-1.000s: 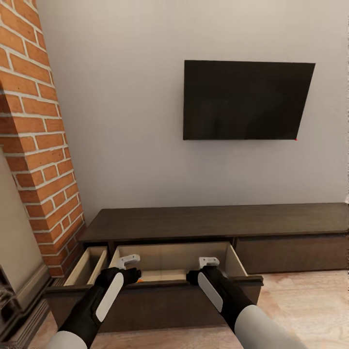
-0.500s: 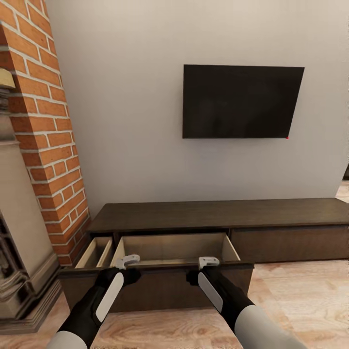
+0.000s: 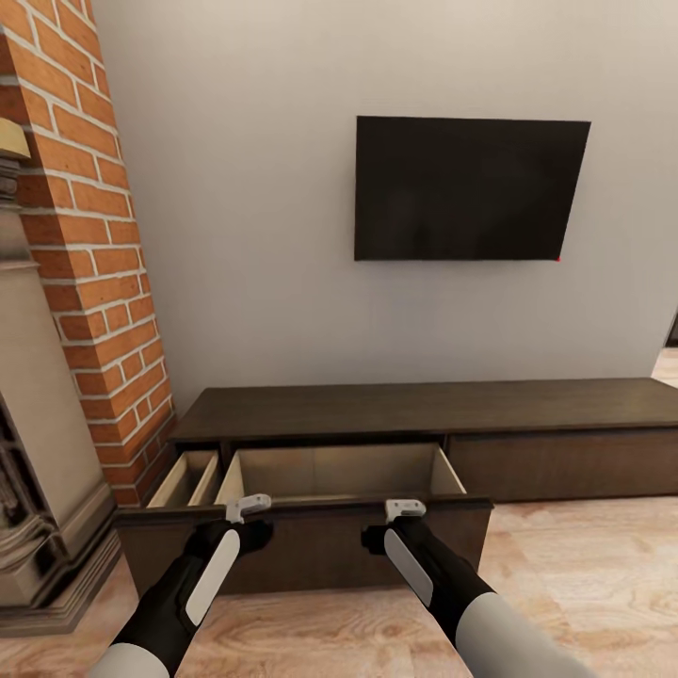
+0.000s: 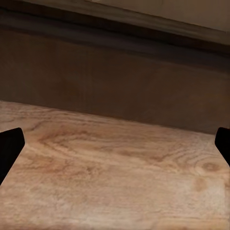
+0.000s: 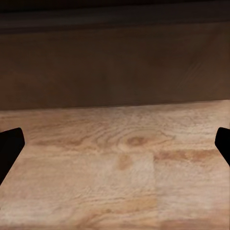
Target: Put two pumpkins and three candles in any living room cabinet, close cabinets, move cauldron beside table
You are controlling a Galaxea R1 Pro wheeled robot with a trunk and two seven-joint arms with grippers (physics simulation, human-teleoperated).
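Left drawer of cabinet (image 3: 424,414) open, pale insides bare as far as visible; floor hidden behind dark front. Pumpkins, candles, cauldron unseen. Left hand (image 3: 247,508) and right hand (image 3: 405,509) spread wide, empty, near wide drawer front (image 3: 311,551). Best to push squarely, evenly, both palms level, to shut without jamming.

Pale wall (image 3: 254,188), black television (image 3: 468,188), brick column (image 3: 94,245), wooden floor (image 3: 584,574).

We see a pale wood-plank floor (image 3: 584,574) carrying the long low dark-brown cabinet (image 3: 424,414), its left drawer pulled open
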